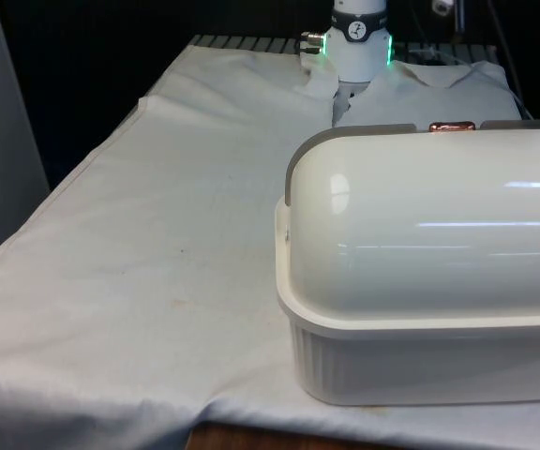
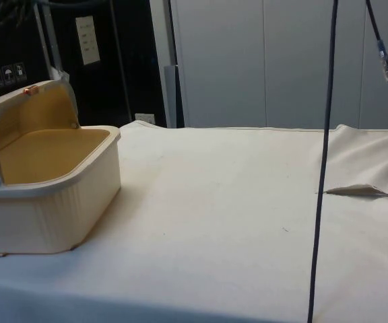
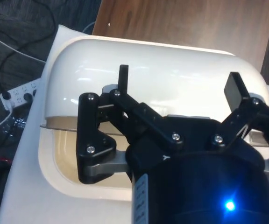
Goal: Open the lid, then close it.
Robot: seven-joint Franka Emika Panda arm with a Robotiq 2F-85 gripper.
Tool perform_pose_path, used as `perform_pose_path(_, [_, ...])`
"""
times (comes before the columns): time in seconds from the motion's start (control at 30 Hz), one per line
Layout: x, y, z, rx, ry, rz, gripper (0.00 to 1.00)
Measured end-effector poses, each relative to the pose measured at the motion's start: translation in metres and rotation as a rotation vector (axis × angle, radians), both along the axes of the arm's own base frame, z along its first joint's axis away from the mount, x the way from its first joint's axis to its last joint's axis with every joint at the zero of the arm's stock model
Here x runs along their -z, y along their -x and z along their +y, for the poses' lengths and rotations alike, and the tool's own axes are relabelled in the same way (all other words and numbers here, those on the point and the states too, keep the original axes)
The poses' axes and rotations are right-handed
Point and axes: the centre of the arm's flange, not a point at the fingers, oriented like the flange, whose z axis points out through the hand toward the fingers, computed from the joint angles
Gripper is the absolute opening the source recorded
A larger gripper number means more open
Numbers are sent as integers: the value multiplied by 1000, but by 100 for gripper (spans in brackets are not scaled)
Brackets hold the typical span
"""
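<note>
No brand or readable writing is showing on the bread box (image 1: 420,309); in the side view some small pictogram stickers (image 2: 2,75) are hanging on the dark cabinets behind, too small to read.

The bread box is sitting at the near edge of the table (image 1: 157,281), on the front view's right, turning its rounded back to that camera. Its roll-top lid (image 1: 429,234) is standing rolled back: the side view is showing the mouth open and the tan inside (image 2: 49,155) bare. A small copper-coloured handle (image 1: 452,126) is sitting at the top edge of the lid.

My gripper (image 3: 179,84) is hovering above the box's open mouth, over the lid's rounded top. My two fingers (image 3: 123,79) are spread wide apart and are gripping nothing; neither tip is touching the lid as far as I can tell.

The white cloth is lying wrinkled near the robot's base. The rest of the cloth, to the front view's left of the box, is lying flat. In the side view a dark cable (image 2: 323,168) is hanging down across the picture, well apart from the box. In the wrist view a power strip (image 3: 20,93) and cables are lying on the floor beyond the table edge.
</note>
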Motion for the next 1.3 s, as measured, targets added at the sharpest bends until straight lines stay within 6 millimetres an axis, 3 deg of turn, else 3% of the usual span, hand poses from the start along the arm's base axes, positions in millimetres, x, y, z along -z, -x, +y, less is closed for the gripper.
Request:
perform_pose_path(0.13, [6, -4, -3, 6, 3, 9, 100])
perform_pose_path(0.2, [8, -5, -5, 9, 5, 12, 95])
perform_pose_path(0.4, [11, -7, -8, 14, 7, 18, 65])
perform_pose_path(0.47, [12, -7, -8, 14, 7, 20, 47])
perform_pose_path(0.67, [13, -8, -9, 15, 7, 21, 24])
perform_pose_path(0.8, [16, -8, -9, 16, 8, 28, 0])
perform_pose_path(1.3, [43, -10, -10, 22, 17, 81, 0])
